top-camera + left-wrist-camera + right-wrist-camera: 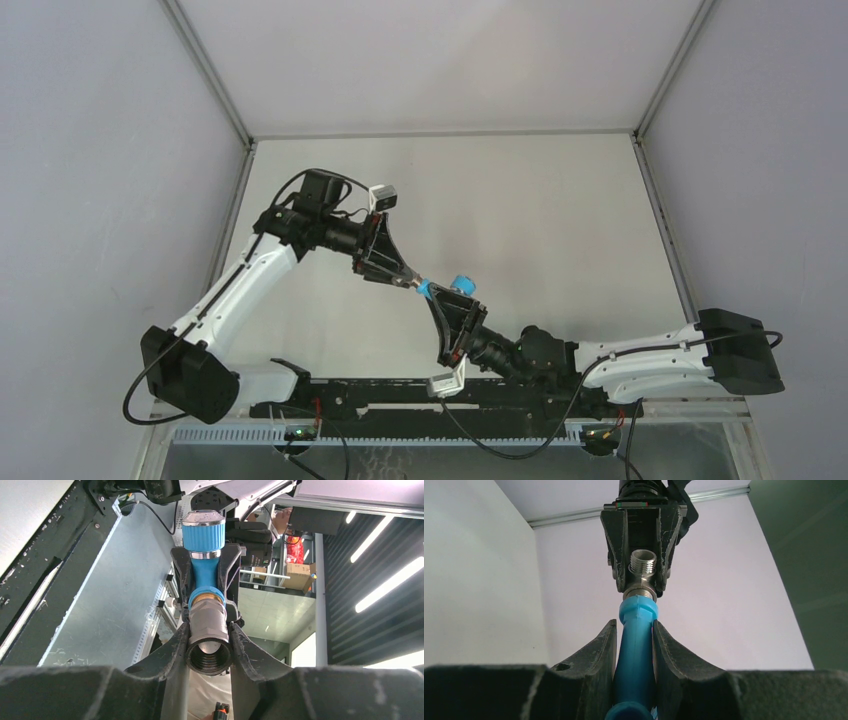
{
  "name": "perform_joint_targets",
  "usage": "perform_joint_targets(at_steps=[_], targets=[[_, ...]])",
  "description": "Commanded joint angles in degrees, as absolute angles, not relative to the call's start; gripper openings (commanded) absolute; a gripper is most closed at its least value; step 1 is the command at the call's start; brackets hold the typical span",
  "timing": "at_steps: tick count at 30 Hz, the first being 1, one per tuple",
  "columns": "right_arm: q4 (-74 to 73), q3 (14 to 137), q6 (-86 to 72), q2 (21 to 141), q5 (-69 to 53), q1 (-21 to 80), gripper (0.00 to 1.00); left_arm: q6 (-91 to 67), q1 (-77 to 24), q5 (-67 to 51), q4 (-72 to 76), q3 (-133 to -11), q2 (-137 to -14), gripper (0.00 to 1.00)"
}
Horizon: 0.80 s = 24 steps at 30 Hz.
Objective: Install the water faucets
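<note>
The bright-blue tap [461, 284] hangs above the table between both arms. My right gripper [441, 303] is shut on its blue stem [636, 650], as the right wrist view [634, 625] shows. The tap's blue knob [202, 529] points up in the left wrist view. My left gripper [407, 281] is shut on the grey metal fitting [209, 627], whose open threaded mouth faces the left camera [209, 630]. The fitting sits in line against the tap's brass-ringed end. In the right wrist view a silver threaded end [643, 563] shows between the left fingers [618, 535].
The white table [540, 220] lies below, with grey walls on three sides. A black rail [400, 395] with cables runs along the near edge by the arm bases.
</note>
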<state>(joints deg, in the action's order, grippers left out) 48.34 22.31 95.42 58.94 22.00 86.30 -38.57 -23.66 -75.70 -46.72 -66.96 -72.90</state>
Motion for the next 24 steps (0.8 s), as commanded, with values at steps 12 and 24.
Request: perform_joint_targets(at_steps=[12,24], targets=[[49.93,27.44,72.05,58.25,21.01,85.73,0.00,-46.42,-25.05,-75.92,-32.27,-64.98,-66.35,0.00],[47.02,28.61,55.03,55.24,18.76,82.52,0.00,-55.65,-25.05,-74.17,-18.07,-61.06,-62.99,0.00]])
